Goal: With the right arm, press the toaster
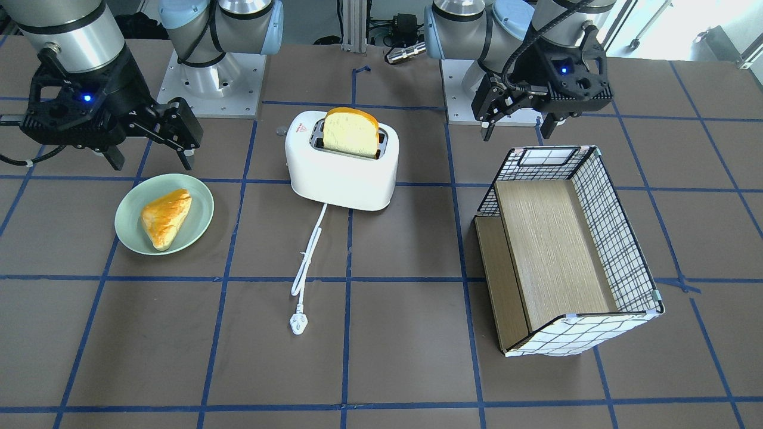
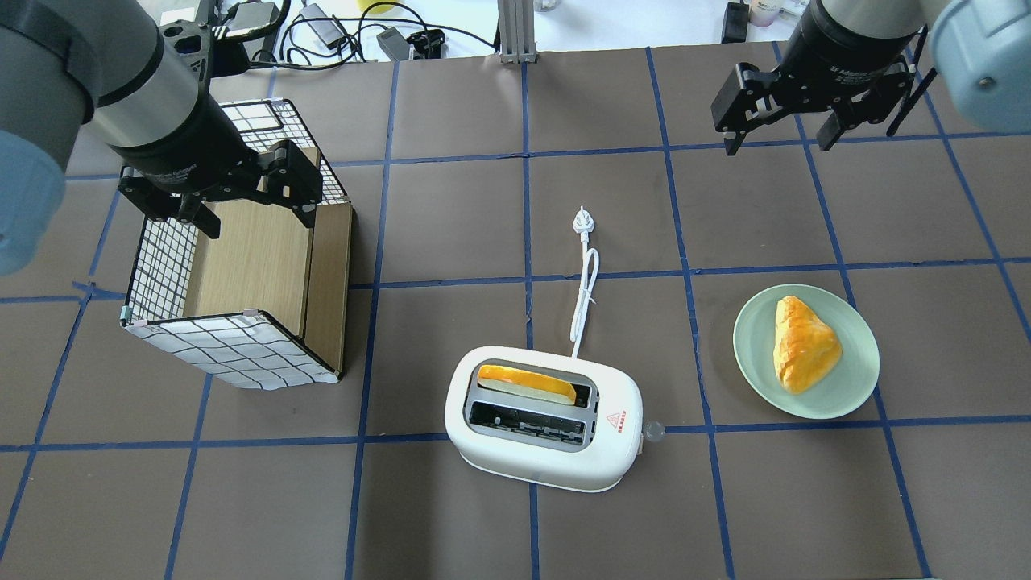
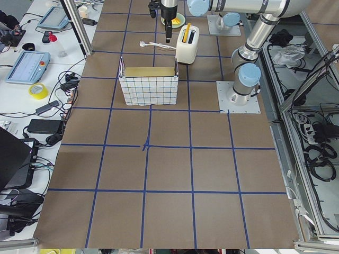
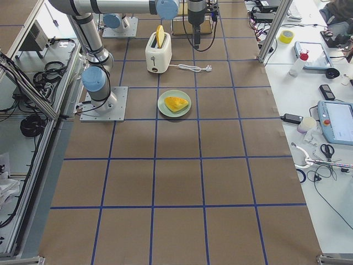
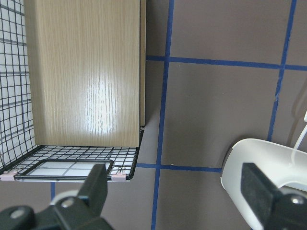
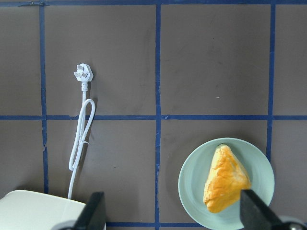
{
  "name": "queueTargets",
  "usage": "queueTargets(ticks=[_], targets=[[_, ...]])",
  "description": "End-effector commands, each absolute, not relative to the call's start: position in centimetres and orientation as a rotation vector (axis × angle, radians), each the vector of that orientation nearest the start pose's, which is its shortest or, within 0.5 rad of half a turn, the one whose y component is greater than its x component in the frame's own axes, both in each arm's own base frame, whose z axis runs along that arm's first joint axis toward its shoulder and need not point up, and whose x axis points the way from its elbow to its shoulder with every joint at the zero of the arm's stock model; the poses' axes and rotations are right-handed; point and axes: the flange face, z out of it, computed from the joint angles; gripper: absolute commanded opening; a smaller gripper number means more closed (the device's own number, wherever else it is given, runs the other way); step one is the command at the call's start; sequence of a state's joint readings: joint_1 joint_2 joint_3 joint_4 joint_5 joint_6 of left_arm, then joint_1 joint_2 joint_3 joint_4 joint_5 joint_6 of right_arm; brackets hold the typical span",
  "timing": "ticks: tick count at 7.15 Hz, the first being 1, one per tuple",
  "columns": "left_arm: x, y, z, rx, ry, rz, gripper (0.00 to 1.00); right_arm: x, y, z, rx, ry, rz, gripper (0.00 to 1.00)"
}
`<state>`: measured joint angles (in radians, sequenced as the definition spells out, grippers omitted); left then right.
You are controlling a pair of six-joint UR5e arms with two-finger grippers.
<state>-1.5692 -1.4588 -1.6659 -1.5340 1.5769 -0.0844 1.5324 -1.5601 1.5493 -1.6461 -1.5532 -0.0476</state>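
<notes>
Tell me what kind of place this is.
Probably a robotics lab: the right arm is bolted to a table taped with blue grid lines, a teach pendant lies nearby, and the plug of the toaster lies unconnected.

a red triangle sign [image 2: 614,419] stands on top of the toaster [image 2: 556,463]. the tiny red lettering under it is too small to read. white print on the right arm [image 2: 854,36] near its wrist is equally blurred.

You'll see both arms alike: silver tubes, pale-blue joint caps. The right arm [image 1: 65,30] carries a black two-finger right tool [image 1: 149,159], blue light lit. The left arm [image 1: 459,30]: black left tool [image 1: 517,131], same light, thick black cable [image 1: 524,47] looped over the wrist. Square metal base plates [image 1: 250,89], screw holes.
</notes>
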Motion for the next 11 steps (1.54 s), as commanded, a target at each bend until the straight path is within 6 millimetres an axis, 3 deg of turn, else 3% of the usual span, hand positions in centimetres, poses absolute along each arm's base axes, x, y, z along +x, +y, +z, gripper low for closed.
queueTargets(ticks=[1,9,10,11], targets=[[-13.2,-45.0,49.7,-0.135,3.134,-0.085,1.0,11.6,-50.9,50.1,-0.016,3.125,-0.135,1.0],[-13.2,-45.0,49.7,-0.135,3.134,-0.085,1.0,11.5,-50.3,50.4,-0.008,3.138,-0.126,1.0],[-13.2,-45.0,49.7,-0.135,3.134,-0.085,1.0,11.6,-48.9,51.0,0.035,3.137,-0.106,1.0],[-13.2,-45.0,49.7,-0.135,3.134,-0.085,1.0,11.8,-46.2,50.7,0.155,3.133,-0.032,0.95]])
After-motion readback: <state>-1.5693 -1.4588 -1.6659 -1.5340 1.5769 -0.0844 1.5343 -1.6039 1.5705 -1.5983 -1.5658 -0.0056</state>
